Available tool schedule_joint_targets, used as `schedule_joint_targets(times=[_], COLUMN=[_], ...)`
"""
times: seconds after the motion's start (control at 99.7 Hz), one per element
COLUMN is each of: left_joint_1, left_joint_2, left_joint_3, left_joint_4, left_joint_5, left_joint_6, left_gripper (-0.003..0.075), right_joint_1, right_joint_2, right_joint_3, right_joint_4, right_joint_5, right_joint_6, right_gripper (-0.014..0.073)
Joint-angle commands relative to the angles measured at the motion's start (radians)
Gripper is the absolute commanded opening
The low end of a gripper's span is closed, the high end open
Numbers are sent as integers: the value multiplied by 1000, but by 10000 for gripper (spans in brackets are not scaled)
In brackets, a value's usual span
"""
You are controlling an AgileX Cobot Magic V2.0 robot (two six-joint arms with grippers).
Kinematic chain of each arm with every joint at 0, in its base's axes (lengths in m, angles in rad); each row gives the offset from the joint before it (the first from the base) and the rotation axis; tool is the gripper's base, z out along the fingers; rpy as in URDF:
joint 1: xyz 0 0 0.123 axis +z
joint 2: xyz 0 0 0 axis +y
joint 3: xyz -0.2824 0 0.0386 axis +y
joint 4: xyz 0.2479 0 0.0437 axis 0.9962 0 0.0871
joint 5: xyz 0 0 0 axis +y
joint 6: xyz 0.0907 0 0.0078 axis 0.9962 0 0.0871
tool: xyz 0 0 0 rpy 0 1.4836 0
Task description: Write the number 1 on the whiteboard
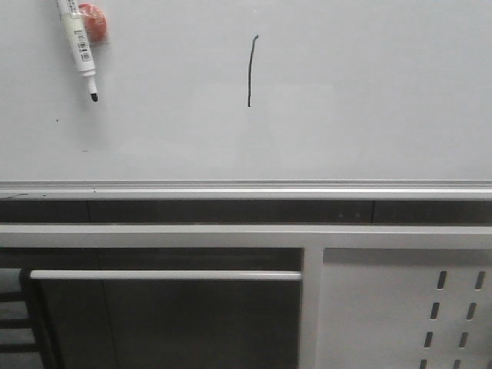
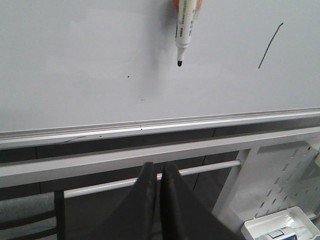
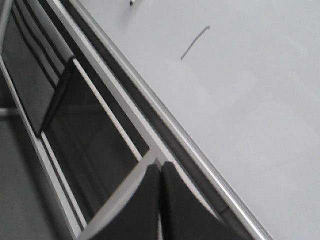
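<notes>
The whiteboard [image 1: 346, 100] fills the upper part of the front view, edged below by a silver rail [image 1: 246, 189]. The number 1 [image 1: 250, 71] is a thin black near-vertical stroke near its upper middle; it also shows in the wrist views [image 2: 270, 46] [image 3: 194, 43]. A white uncapped marker [image 1: 79, 42] with a black tip hangs against the board at the upper left, an orange-red piece [image 1: 95, 21] behind it. My left gripper [image 2: 159, 170] is shut on nothing, below the rail and away from the board [image 2: 75, 60]. My right gripper [image 3: 160, 170] is likewise shut and empty, over the frame below the board [image 3: 250, 90].
Under the rail runs a dark gap, then a white metal frame with a horizontal bar [image 1: 165, 274]. A white panel with slanted slots [image 1: 400, 307] is at the lower right. A white tray [image 2: 280, 230] shows in a corner of the left wrist view.
</notes>
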Motion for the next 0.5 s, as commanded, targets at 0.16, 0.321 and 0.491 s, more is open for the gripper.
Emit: schedule_joint_targets(times=[0.16,0.321,0.491], left_joint_1=[1,1,1], left_joint_2=[4,4,4], left_joint_3=[-27,-27,-27], left_joint_4=[37,37,37], left_joint_5=[26,26,26], left_joint_6=[-5,-5,-5], left_gripper=[-18,-18,-18], right_joint_1=[-225,-388,-504], right_joint_2=[11,9,-31], right_joint_3=[62,95,176], right_joint_4=[-66,-131,-136], right_joint_5=[-194,-285,-382], right_joint_6=[323,717,824], right_gripper=[-71,-71,-71])
